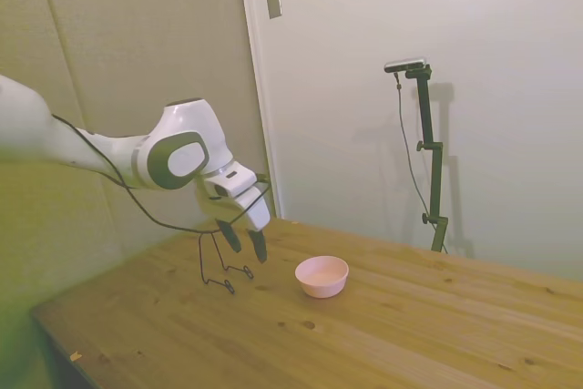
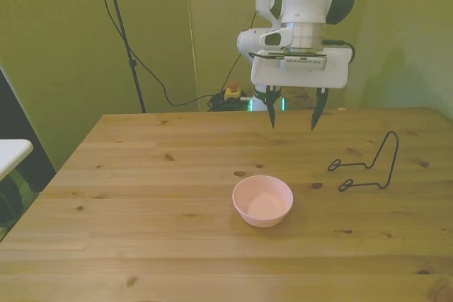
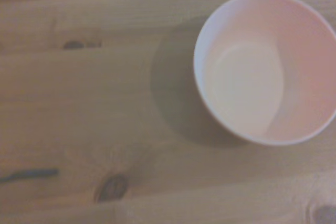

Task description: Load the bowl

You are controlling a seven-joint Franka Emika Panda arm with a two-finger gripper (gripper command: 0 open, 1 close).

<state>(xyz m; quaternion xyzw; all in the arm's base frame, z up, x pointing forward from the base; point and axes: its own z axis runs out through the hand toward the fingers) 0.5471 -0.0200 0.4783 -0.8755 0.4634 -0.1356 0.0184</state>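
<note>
Table (image 2: 141,196) of knotty pine fills the room's middle, and from where I stand at the front its left half carries only grain and a few dark knots. Further along, roughly midway between the left and right edges and a little nearer the near edge than the far one, sits the bowl (image 2: 262,200), pale pink, upright, with nothing inside it; the side view shows it (image 1: 322,276) resting flat on the boards, and the wrist view looks straight down into it (image 3: 265,69), blurred, its shadow spilling onto the wood beside it. Above and behind the bowl, toward the far edge, the gripper (image 2: 294,116) hangs in the air from the white arm, its 2 dark fingers pointing down and spread wide apart, holding nothing and touching nothing. In the side view the gripper (image 1: 244,242) is well clear of the tabletop and sits short of the bowl, not over it. Further right again, near the right edge in the front view, a thin black wire rack (image 2: 369,165) stands on the table, its tall loop upright and its 2 small feet reaching toward the bowl, well apart from it; the side view shows the rack (image 1: 219,266) just below the fingers.
</note>
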